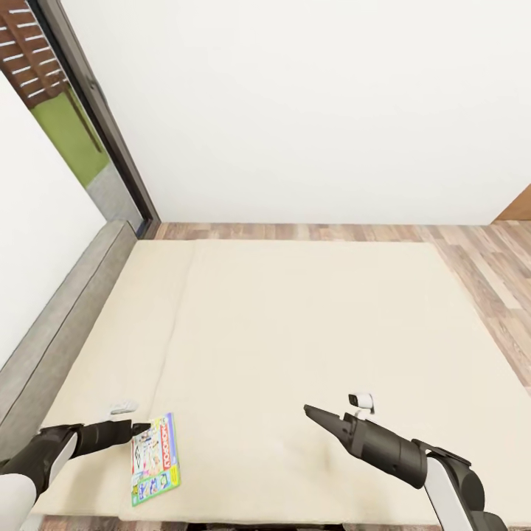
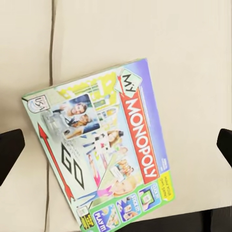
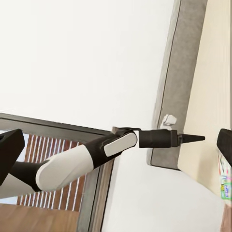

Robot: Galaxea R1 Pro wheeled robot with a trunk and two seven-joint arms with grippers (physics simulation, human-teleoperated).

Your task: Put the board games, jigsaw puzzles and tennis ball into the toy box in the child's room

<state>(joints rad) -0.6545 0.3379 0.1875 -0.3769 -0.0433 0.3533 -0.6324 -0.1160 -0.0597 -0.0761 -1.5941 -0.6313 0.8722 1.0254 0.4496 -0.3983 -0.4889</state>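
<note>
Lying flat near the bed's [image 1: 310,324] front edge, the Monopoly box [image 1: 155,459] is sitting just beyond the left pincer [image 1: 139,427], jaws spread wide, long axis running away from the robot.

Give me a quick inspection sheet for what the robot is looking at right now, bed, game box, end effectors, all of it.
Surface: cream bed, plain mattress with one seam running lengthwise.
Job's things: Monopoly box lying flat, face up, near the bed's near left corner; other toys and the toy box nothing seen.
Clutter: nothing seen.
End effectors: left end effector at the Monopoly box's upper left edge; in the left wrist view its fingers stand wide apart with the box between them, not gripped. Right end effector above bare mattress, holding nothing.
Cables: nothing seen.
Surroundings: white wall, wood-plank floor, grey bed frame, dark-framed window.
</note>
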